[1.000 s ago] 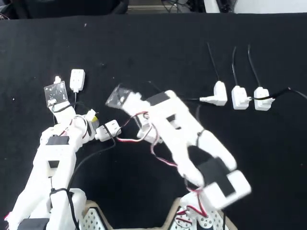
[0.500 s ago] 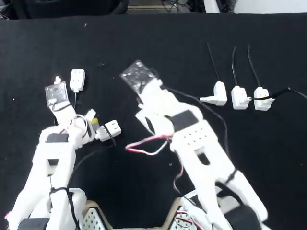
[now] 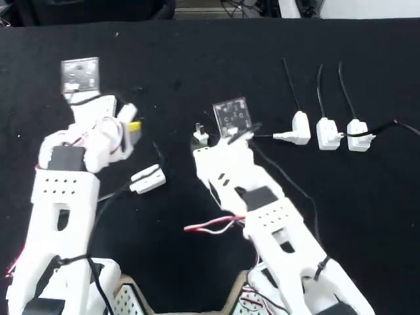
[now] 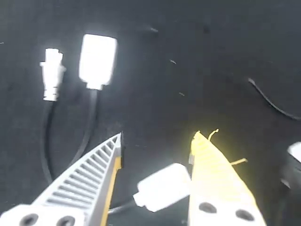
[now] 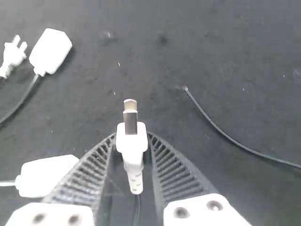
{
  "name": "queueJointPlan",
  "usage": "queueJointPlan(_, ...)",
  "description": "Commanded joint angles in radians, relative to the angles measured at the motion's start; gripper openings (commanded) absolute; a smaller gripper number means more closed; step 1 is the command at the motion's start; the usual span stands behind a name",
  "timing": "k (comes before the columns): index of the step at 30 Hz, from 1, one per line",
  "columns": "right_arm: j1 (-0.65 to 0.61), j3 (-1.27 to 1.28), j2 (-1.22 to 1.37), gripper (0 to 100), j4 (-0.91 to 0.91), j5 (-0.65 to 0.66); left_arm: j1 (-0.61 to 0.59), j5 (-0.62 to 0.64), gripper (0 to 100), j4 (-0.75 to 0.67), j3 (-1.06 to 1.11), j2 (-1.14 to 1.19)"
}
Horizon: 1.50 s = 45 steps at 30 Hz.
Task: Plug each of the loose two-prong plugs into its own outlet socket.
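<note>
While the two-prong plug (image 5: 130, 132) is pinched tight in my right claw (image 5: 132, 141), prongs aimed straight ahead, the nearest socket (image 5: 42, 175) lies crosswise on the worktop (image 5: 211, 56) to its left; my left claw (image 4: 157, 137) hangs wide, empty.

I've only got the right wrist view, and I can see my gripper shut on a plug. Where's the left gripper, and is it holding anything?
Observer: The left gripper is open and holds nothing; its wrist view shows a white socket lying on the table between its jaws.
Operator: Is that socket close to my plug?
Observer: In the high view it lies to the left of the right gripper, clear of it and of the plug.
Operator: Anything on the table's right side?
Observer: Three white connectors sit in a row there, each with a thin black cable running toward the far edge.
</note>
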Motion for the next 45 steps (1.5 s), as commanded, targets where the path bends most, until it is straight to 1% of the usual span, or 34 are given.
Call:
queueJointPlan(1, -0.054, 0.053, -0.027, 1.1, -0.17, -0.014, 0.107, 0.078, 21, 0.003, -0.056, -0.052)
queueJointPlan(4, -0.114, 0.096, -0.024, 1.1, -0.245, -0.009, 0.157, 0.126, 20, -0.04, -0.002, -0.114)
queueJointPlan(7, -0.176, 0.101, -0.024, 1.1, -0.253, -0.009, 0.202, 0.124, 20, -0.083, 0.077, -0.196)
queueJointPlan(11, -0.215, 0.099, -0.024, 1.1, -0.256, -0.008, 0.216, 0.104, 20, -0.133, 0.173, -0.293)
queueJointPlan(14, -0.215, 0.099, -0.03, 1.1, -0.258, -0.008, 0.217, 0.058, 20, -0.16, 0.213, -0.325)
queueJointPlan(18, -0.216, 0.097, -0.031, 1.1, -0.253, -0.008, 0.217, 0.052, 20, -0.199, 0.252, -0.324)
queueJointPlan(23, -0.216, 0.097, -0.031, 1.1, -0.253, -0.008, 0.216, -0.021, 20, -0.275, 0.305, -0.293)
queueJointPlan(26, -0.218, 0.097, -0.031, 1.1, -0.252, -0.008, 0.209, -0.029, 20, -0.311, 0.317, -0.262)
queueJointPlan(31, -0.216, 0.108, -0.09, 1.1, -0.244, -0.008, 0.206, -0.031, 20, -0.315, 0.315, -0.219)
queueJointPlan(39, -0.215, 0.125, -0.275, 1.1, -0.084, -0.008, 0.205, -0.031, 20, -0.307, 0.317, -0.215)
queueJointPlan(45, -0.215, 0.137, -0.286, 1.1, -0.087, -0.008, 0.205, -0.031, 20, -0.305, 0.318, -0.207)
